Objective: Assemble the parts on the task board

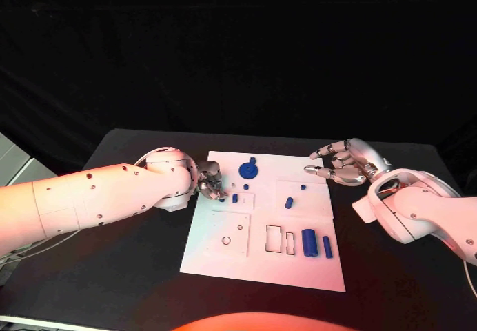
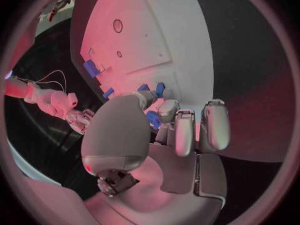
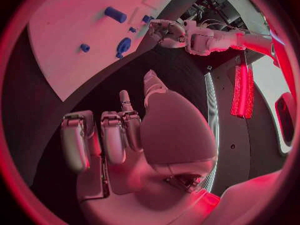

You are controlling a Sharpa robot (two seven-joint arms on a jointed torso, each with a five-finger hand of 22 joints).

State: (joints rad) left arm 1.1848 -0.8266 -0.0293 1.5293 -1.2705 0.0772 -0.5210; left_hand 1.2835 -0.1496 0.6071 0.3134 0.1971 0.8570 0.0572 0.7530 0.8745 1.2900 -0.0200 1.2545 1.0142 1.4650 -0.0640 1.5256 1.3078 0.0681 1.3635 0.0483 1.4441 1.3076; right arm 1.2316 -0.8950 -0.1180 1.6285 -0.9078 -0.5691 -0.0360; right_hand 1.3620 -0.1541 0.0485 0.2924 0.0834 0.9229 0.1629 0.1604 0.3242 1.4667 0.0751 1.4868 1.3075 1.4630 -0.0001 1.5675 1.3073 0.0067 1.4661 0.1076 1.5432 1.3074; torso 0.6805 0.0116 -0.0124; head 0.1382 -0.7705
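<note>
I see my left hand (image 1: 209, 178) at the task board's (image 1: 260, 258) left edge, fingers pinching a small blue part (image 2: 152, 118). My right hand (image 1: 343, 163) hovers off the board's right corner, fingers loosely curled, holding nothing.

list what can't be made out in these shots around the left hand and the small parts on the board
- Head view: whether the left hand touches or holds a part; its fingers are curled at the task board edge and too small to read.
- Left wrist view: a blue part sits by the fingertips, half hidden behind the thumb; grip unclear.
- Head view: the small blue part is too small to tell its shape.
</note>
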